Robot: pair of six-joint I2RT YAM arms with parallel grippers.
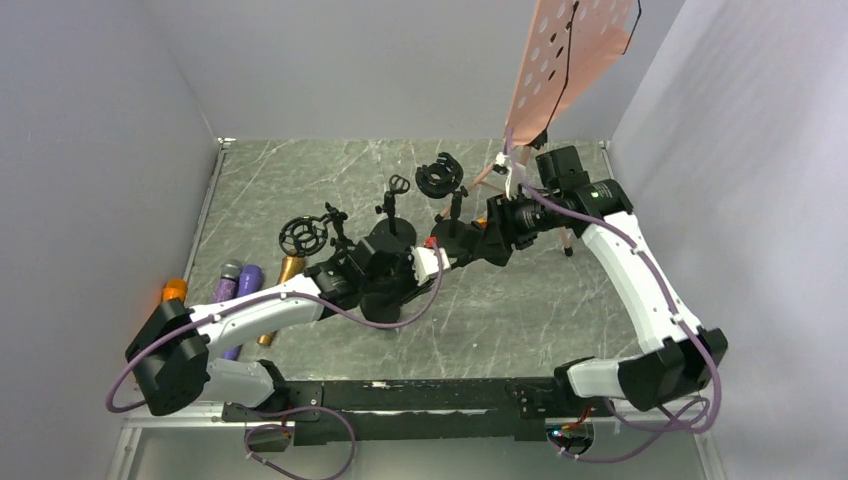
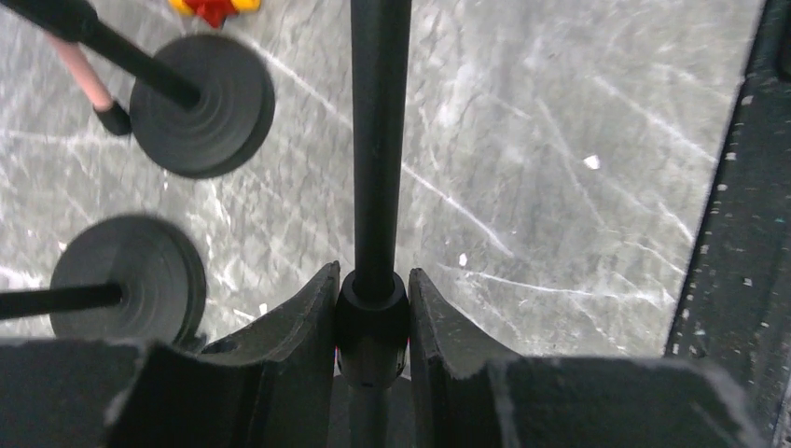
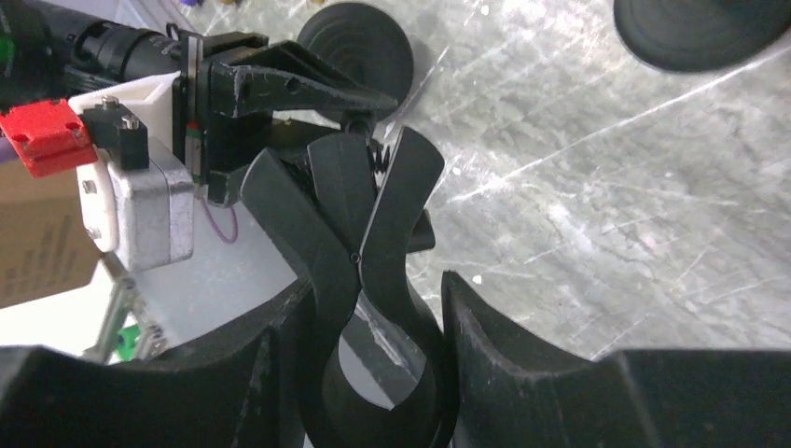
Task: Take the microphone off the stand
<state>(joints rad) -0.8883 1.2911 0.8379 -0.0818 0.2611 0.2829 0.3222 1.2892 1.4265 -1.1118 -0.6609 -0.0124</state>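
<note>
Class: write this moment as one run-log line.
left tool: shut on stand pole | right tool: shut on microphone clip

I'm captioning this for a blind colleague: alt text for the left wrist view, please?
The left gripper is shut on a black pole running up the frame's middle. Two round black bases stand to its left on the grey marbled table.

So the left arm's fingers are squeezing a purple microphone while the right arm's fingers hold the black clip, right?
Not quite. The left fingers are squeezing the black pole of a stand instead, as the left wrist view shows. The purple microphone lies on the table beside that arm. The right fingers do hold the black clip.
</note>
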